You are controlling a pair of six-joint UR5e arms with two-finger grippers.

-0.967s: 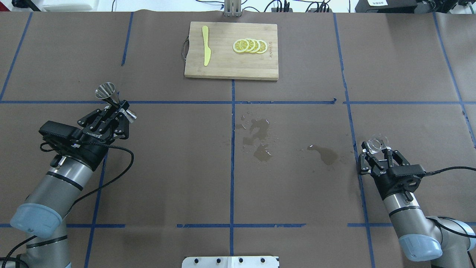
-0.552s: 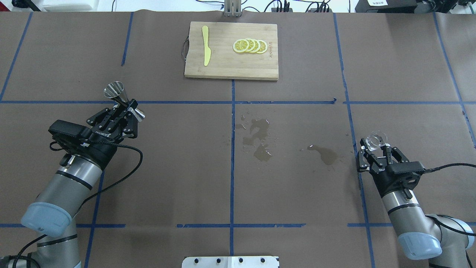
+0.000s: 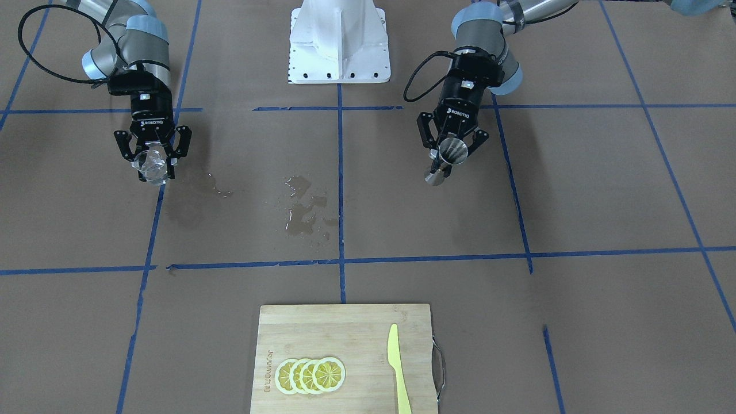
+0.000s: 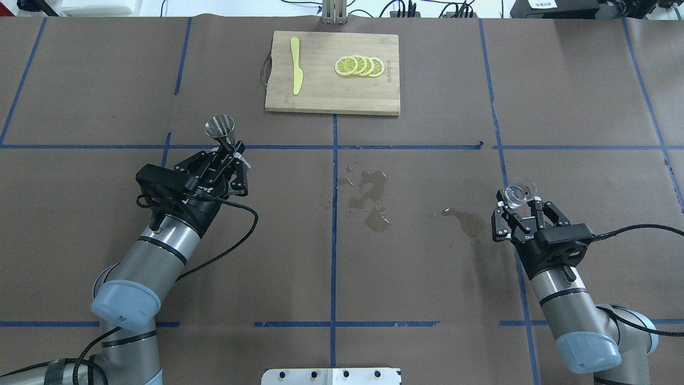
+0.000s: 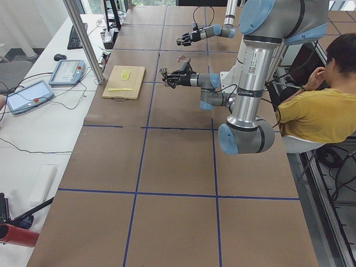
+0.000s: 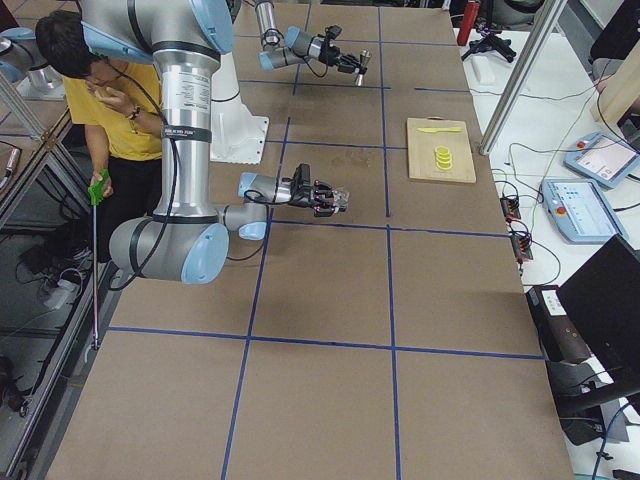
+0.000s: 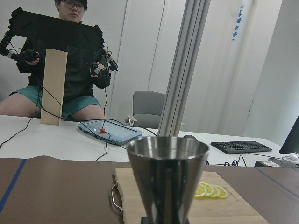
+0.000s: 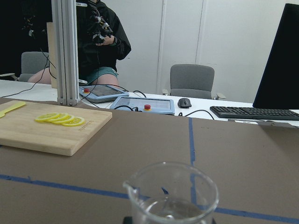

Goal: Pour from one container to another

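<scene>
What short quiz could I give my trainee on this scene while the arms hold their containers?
1. True or false: the right end effector grips the glass tumbler.
2. What does the left end effector hold? A) spoon B) steel jigger C) bottle
3. What lies on the table between the two end effectors?
Key: 1 true; 2 B; 3 wet puddles.

One camera looks down from behind the robot [image 3: 339, 46], one faces it, two watch from the table's [image 4: 107, 80] ends. Both wrist cameras see the cutting board [image 8: 46, 135].
</scene>
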